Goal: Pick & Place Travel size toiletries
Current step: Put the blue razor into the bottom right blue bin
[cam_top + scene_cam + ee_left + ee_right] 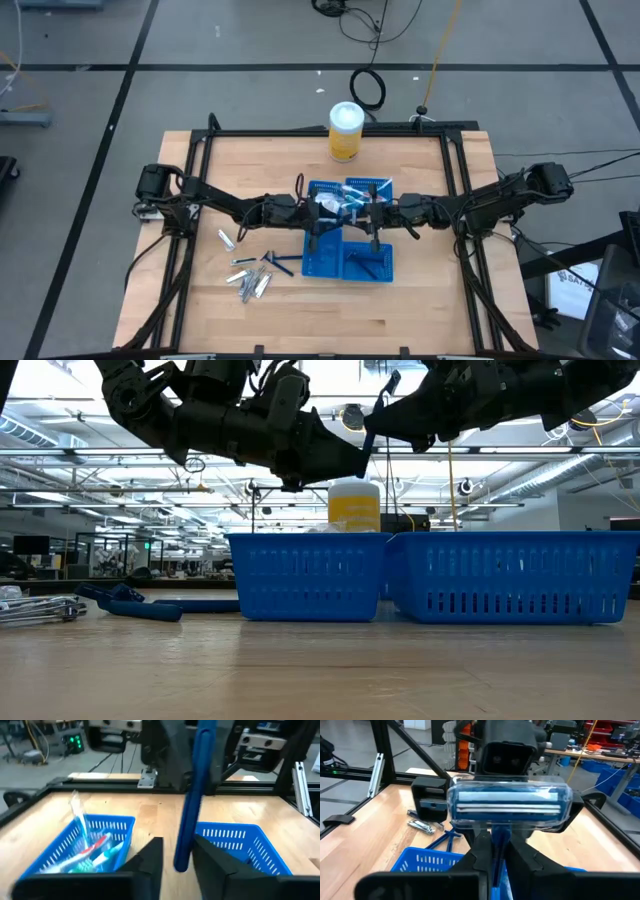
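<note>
A dark blue razor (194,795) with a clear cap over its head (510,805) stands nearly upright in the air above the blue mesh trays (348,262). My right gripper (496,862) comes in from the table's right and is shut on it. My left gripper (179,862) faces it from the left. It is open, with one finger on either side of the handle's lower end (181,862) and a gap showing. One tray holds toothbrushes (95,852). More toiletries lie on the table to the left: silvery nail clippers (252,283) and blue razors (275,262). My right gripper pinches the razor's handle (496,845) between its two fingers, just below the capped head. The fingers come in level from the table's right and lie across the handle. The razor is lifted clear over the trays, head up, with its handle slanting down toward my left gripper.
A tall yellow canister with a white lid (346,131) stands at the table's far edge behind the trays. A black frame (200,160) runs around the tabletop. Bare wood shows near the front edge (330,320).
</note>
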`<state>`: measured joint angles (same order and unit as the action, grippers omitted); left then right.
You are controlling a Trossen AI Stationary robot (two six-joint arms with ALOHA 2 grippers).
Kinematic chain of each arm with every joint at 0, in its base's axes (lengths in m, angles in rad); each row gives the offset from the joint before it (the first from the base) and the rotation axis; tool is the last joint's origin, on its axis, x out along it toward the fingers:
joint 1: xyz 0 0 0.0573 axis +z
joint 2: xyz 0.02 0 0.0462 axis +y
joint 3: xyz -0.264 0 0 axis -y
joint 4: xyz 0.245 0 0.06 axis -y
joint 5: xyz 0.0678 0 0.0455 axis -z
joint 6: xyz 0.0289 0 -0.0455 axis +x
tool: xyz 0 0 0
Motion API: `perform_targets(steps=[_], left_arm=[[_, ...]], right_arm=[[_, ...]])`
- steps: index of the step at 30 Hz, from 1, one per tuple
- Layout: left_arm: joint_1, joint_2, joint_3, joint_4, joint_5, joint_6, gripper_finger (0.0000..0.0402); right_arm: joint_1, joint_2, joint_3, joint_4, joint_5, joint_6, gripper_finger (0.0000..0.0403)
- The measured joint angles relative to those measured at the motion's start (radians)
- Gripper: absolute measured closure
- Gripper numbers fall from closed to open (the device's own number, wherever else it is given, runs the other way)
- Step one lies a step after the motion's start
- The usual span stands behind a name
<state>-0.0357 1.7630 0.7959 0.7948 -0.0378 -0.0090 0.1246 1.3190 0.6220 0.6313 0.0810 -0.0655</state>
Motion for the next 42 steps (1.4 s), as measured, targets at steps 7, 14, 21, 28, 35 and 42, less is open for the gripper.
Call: perform_targets(steps=[7,14,21,28,35,42], left_arm=[[-0.024,0.000,0.000,-0.024,0.056,-0.021,0.0202],[-0.037,0.000,0.000,-0.051,0.051,-0.001,0.0159],[-0.035,0.000,0.000,-0.089,0.034,-0.024,0.0156],[-0.036,0.001,0.000,-0.089,0.028,-0.024,0.0156],[-0.035,0.001,0.000,-0.089,0.028,-0.026,0.0156],[-0.035,0.001,0.000,-0.089,0.028,-0.026,0.0156]], right_arm=[[0.003,-0.065,0.000,-0.133,-0.025,0.044,0.0381],[0.043,-0.158,0.000,-0.298,-0.238,0.175,0.0380],[0.176,-0.152,0.000,-0.563,-0.214,0.310,0.0380],[0.208,-0.153,0.000,-0.636,-0.200,0.396,0.0372],[0.207,-0.153,0.000,-0.668,-0.213,0.398,0.0341],[0.207,-0.153,0.000,-0.662,-0.212,0.396,0.0319]])
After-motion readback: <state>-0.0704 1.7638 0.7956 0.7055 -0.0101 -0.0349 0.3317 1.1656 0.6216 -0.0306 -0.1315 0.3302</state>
